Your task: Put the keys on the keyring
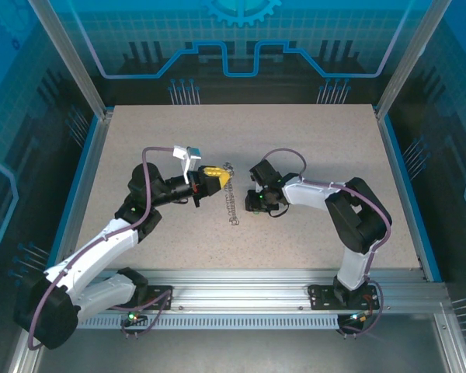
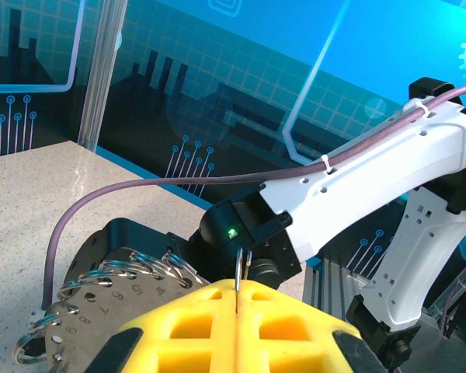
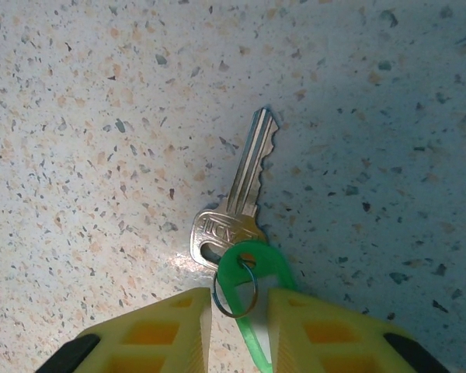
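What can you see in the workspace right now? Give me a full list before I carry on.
key: one, silvery with a green tag and a small ring, flat on the table under the right gripper.
keyring: one, grey numbered disc with silvery rings round its edge, mid-table, running from the left gripper's tip towards the near edge.
table: one, speckled beige, inside a blue-walled enclosure.
left gripper: one, yellow fingers, shut on the keyring's thin wire.
right gripper: one, yellow fingers either side of the tag and ring; grip unclear.
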`<state>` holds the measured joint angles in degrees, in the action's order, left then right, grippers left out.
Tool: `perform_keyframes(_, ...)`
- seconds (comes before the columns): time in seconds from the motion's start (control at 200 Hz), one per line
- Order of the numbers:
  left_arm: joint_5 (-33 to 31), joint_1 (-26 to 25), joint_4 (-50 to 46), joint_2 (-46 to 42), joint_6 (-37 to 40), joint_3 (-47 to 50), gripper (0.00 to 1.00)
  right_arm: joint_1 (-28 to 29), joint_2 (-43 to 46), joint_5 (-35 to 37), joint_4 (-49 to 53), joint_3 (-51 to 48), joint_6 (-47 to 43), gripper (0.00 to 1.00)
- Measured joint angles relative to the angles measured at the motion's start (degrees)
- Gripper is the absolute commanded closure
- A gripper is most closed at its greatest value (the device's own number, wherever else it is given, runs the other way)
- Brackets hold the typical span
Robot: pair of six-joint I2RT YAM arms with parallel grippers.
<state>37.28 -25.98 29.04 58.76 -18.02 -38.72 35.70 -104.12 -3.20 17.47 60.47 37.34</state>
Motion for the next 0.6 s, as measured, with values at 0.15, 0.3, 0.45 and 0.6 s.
perform_keyframes(0.15,0.0,0.0,0.0,0.0,0.0,0.0,1.0,0.0,0.1,0.0,0.0,0.0,0.0,0.73)
perform_keyframes(0.3,0.0,0.0,0.5,0.1,0.0,0.0,1.0,0.0,0.1,0.0,0.0,0.0,0.2,0.73)
perform_keyframes(0.45,0.0,0.0,0.9,0.2,0.0,0.0,1.0,0.0,0.0,0.0,-0.1,0.0,0.2,0.73)
perform_keyframes(0.6,0.0,0.0,0.9,0.3,0.0,0.0,1.0,0.0,-0.4,0.0,-0.3,0.4,0.3,0.74)
